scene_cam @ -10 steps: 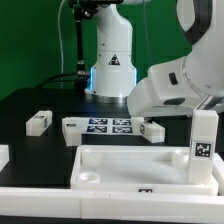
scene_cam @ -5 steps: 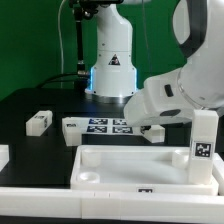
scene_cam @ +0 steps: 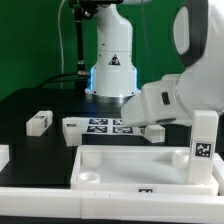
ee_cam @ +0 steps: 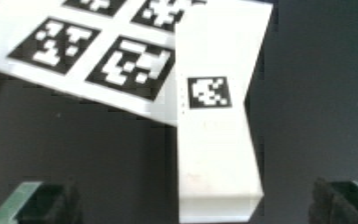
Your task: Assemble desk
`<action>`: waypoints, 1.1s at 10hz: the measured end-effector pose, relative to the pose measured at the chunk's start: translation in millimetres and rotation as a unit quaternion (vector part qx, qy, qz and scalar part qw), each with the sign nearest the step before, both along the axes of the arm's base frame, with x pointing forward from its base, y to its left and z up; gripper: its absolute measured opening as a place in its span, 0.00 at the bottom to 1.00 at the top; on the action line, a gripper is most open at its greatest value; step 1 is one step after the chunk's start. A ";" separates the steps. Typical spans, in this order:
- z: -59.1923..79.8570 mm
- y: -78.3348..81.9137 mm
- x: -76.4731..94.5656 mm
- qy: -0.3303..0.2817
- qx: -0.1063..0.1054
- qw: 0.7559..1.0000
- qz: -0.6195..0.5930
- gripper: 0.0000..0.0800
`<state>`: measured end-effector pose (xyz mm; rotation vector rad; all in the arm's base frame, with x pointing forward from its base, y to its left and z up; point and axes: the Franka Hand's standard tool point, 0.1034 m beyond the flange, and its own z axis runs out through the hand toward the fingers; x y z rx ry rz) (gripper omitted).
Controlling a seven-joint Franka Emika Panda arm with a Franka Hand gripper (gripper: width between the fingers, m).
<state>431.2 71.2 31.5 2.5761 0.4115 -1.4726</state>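
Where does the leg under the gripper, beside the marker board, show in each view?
Exterior view: leg at the marker board's end on the exterior view's right, partly hidden by the arm.
Wrist view: leg runs through the middle, tag facing the camera.
Shared landmark: the marker board.

- Marker board (scene_cam: pixel 108 125) (ee_cam: pixel 105 50): flat, white, w/ black-and-white tags, lies mid table.
- Table (scene_cam: pixel 40 100): black top.
- Wall (scene_cam: pixel 30 40): green, at the back.
- Rail (scene_cam: pixel 60 205): long, white, along the front edge.
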 end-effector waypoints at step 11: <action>-23.9 -5.3 -16.9 -0.004 0.004 1.000 0.000 0.81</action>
